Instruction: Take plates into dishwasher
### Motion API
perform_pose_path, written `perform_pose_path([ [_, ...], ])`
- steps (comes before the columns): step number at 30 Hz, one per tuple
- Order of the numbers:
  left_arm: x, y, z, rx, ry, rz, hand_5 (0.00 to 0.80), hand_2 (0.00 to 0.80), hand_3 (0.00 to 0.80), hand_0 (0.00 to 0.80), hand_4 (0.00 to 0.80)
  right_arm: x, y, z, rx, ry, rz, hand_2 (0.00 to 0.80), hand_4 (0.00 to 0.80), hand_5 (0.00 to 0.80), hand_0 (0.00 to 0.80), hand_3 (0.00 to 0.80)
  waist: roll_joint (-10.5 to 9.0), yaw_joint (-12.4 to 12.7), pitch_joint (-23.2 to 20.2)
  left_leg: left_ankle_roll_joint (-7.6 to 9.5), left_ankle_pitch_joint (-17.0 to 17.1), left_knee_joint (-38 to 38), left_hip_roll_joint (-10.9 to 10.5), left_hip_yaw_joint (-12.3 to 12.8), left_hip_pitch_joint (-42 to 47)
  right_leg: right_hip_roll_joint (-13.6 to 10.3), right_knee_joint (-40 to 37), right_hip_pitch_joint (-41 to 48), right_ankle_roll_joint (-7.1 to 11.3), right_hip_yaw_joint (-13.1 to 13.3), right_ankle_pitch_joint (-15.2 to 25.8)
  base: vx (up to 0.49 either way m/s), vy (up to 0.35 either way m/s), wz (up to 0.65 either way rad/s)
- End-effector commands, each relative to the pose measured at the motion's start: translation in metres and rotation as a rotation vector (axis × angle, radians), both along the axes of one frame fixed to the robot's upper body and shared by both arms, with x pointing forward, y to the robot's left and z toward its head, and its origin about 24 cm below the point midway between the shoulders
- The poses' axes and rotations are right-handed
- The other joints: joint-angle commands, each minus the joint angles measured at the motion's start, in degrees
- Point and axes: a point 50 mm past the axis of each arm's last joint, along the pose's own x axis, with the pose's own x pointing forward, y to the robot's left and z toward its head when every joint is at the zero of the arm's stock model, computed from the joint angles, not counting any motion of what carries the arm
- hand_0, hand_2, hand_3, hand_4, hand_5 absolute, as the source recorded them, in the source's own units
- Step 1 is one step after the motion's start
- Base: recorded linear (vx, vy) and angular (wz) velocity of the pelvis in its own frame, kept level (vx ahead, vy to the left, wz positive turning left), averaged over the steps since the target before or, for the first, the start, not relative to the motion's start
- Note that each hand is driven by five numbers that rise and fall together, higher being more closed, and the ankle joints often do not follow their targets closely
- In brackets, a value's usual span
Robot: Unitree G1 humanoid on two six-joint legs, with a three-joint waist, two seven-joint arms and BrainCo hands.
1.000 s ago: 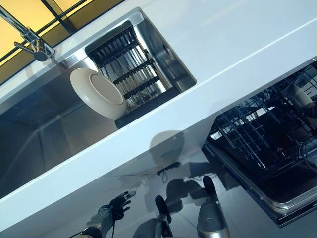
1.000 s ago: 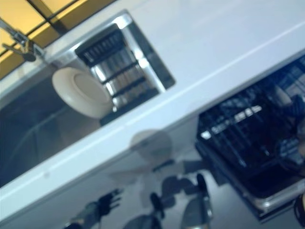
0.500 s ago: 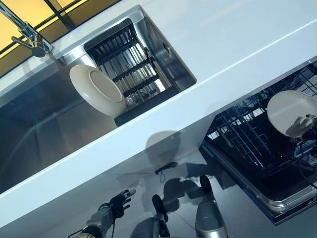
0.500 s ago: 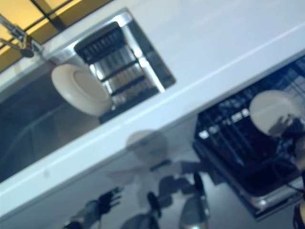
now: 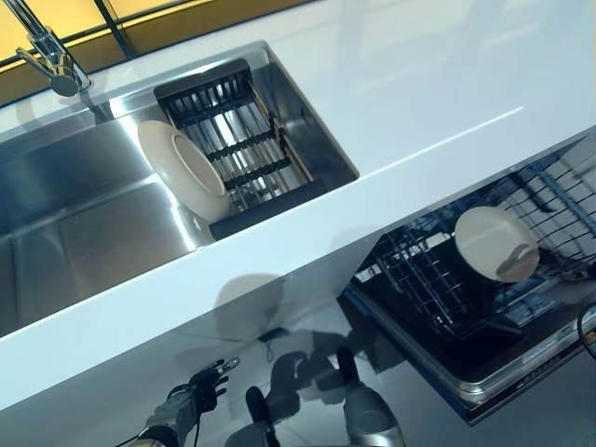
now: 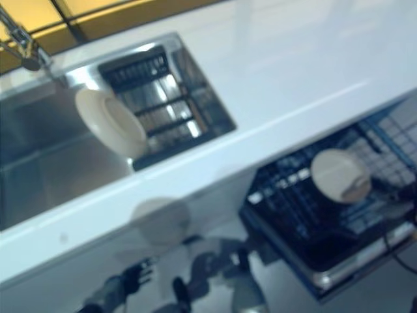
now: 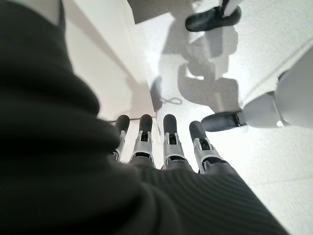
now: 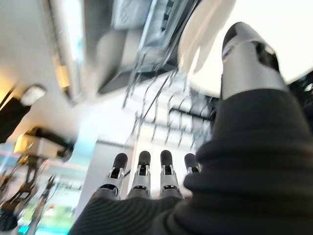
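Note:
A cream plate stands on edge over the pulled-out lower dishwasher rack at the lower right. My right hand is open beside it; in the right wrist view the thumb lies across the plate's white face while the fingers point past it at the wire rack. I cannot tell whether the plate rests in the rack's tines. A second cream plate leans against the black drying rack in the steel sink. My left hand hangs open, low by the cabinet front.
A white counter runs across the view, with the sink set in its left part and a tap at the far left. The open dishwasher door juts out below the rack at the lower right.
The camera has shifted. A plate came into view in my right hand from the right and has moved leftwards over the dishwasher rack. The left hand has stayed idle.

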Motion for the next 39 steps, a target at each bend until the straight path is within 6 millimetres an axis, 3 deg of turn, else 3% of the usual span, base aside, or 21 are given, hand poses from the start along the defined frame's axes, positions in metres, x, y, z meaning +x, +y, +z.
perform_pose_path([
  [1, -0.012, 0.022, -0.001, 0.083, 0.068, 0.007, 0.0, 0.0, 0.0, 0.0, 0.0, -0.01, -0.013, 0.031, -0.065, -0.057, -0.018, 0.0, 0.0, 0.0, 0.0, 0.0, -3.47, -0.6, -5.7, -2.06, -3.4, 0.2, 5.4, 1.1, 5.4, 0.1, 0.0, -1.5, 3.13, 3.3, 1.2, 0.05, -0.01, -0.02],
  [10, -0.021, 0.025, -0.004, 0.095, 0.096, 0.052, 0.0, 0.0, 0.0, 0.0, 0.0, -0.013, -0.012, 0.098, -0.252, -0.182, 0.04, 0.0, 0.0, 0.0, 0.0, 0.0, -5.37, -0.4, -8.2, -2.18, -3.2, 0.2, 6.2, 1.3, 6.4, 1.1, 0.0, 0.2, 3.14, 3.1, 0.8, 0.031, 0.01, -0.06],
  [12, -0.021, 0.026, -0.003, 0.101, 0.1, 0.059, 0.0, 0.0, 0.0, 0.0, 0.0, -0.006, 0.0, 0.132, -0.36, -0.246, 0.1, 0.0, 0.0, 0.0, 0.0, 0.0, -5.84, 0.4, -8.6, -2.18, -3.0, 0.2, 6.2, 0.9, 6.5, 1.0, 0.0, 0.9, 3.09, 2.5, 0.6, 0.02, 0.007, 0.01],
  [13, -0.021, 0.026, -0.003, 0.101, 0.102, 0.057, 0.0, 0.0, 0.0, 0.0, 0.0, -0.005, 0.002, 0.137, -0.375, -0.253, 0.107, 0.0, 0.0, 0.0, 0.0, 0.0, -5.88, 0.5, -8.7, -2.16, -3.0, 0.2, 6.2, 0.7, 6.4, 1.0, 0.0, 1.0, 3.07, 2.4, 0.5, 0.0, 0.0, 0.0],
  [14, -0.021, 0.026, -0.004, 0.103, 0.102, 0.061, 0.0, 0.0, 0.0, 0.0, 0.0, -0.001, 0.011, 0.157, -0.44, -0.294, 0.139, 0.0, 0.0, 0.0, 0.0, 0.0, -6.07, 1.3, -8.8, -2.07, -2.9, 0.2, 6.0, 0.2, 6.3, 1.0, 0.0, 1.4, 3.0, 2.0, 0.3, 0.018, 0.036, 0.03],
  [17, -0.02, 0.027, -0.003, 0.105, 0.099, 0.073, 0.0, 0.0, 0.0, 0.0, 0.0, 0.011, 0.032, 0.188, -0.564, -0.335, 0.2, 0.0, 0.0, 0.0, 0.0, 0.0, -6.4, 2.9, -9.0, -1.79, -2.6, 0.2, 5.5, -1.2, 5.8, 0.7, 0.0, 2.1, 2.83, 0.9, 0.0, 0.02, 0.055, 0.09],
  [24, -0.02, 0.022, -0.004, 0.083, 0.096, 0.12, 0.0, 0.0, 0.0, 0.0, 0.0, 0.045, 0.086, 0.239, -0.857, -0.406, 0.357, 0.0, 0.0, 0.0, 0.0, 0.0, -6.61, 6.2, -9.3, -1.31, -1.5, 0.2, 4.2, -4.8, 4.0, -0.3, 0.0, 3.5, 2.64, -2.3, -0.7, 0.037, 0.064, 0.19],
  [26, -0.021, 0.02, -0.005, 0.073, 0.095, 0.129, 0.0, 0.0, 0.0, 0.0, 0.0, 0.05, 0.098, 0.246, -0.885, -0.425, 0.387, 0.0, 0.0, 0.0, 0.0, 0.0, -6.22, 6.5, -9.2, -1.22, -1.4, 0.2, 3.9, -5.3, 3.7, -0.5, 0.0, 3.6, 2.62, -2.8, -0.7, 0.029, 0.045, 0.26],
  [28, -0.02, 0.019, -0.005, 0.067, 0.095, 0.145, 0.0, 0.0, 0.0, 0.0, 0.0, 0.065, 0.135, 0.252, -1.009, -0.451, 0.528, 0.0, 0.0, 0.0, 0.0, 0.0, -6.42, 8.5, -9.1, -1.02, -1.1, 0.2, 3.2, -6.6, 2.8, -1.0, 0.0, 3.7, 2.65, -4.3, -0.9, 0.048, 0.054, 0.31],
  [33, -0.015, 0.015, -0.005, 0.039, 0.071, 0.188, 0.0, 0.0, 0.0, 0.0, 0.0, 0.08, 0.192, 0.252, -1.147, -0.492, 0.74, 0.0, 0.0, 0.0, 0.0, 0.0, -6.27, 10.9, -7.8, -0.64, -0.5, 0.2, 2.2, -8.6, 1.0, -1.6, 0.0, 3.8, 2.65, -6.5, -1.0, 0.032, 0.034, 0.27],
  [39, -0.011, 0.015, -0.003, 0.028, 0.051, 0.219, 0.0, 0.0, 0.0, 0.0, 0.0, 0.087, 0.234, 0.24, -1.244, -0.451, 0.906, 0.0, 0.0, 0.0, 0.0, 0.0, -6.05, 13.2, -5.1, -0.44, 0.9, 0.2, 1.3, -10.8, -2.5, -2.2, 0.0, 2.5, 2.71, -8.9, -0.7, -0.019, 0.029, 0.28],
])
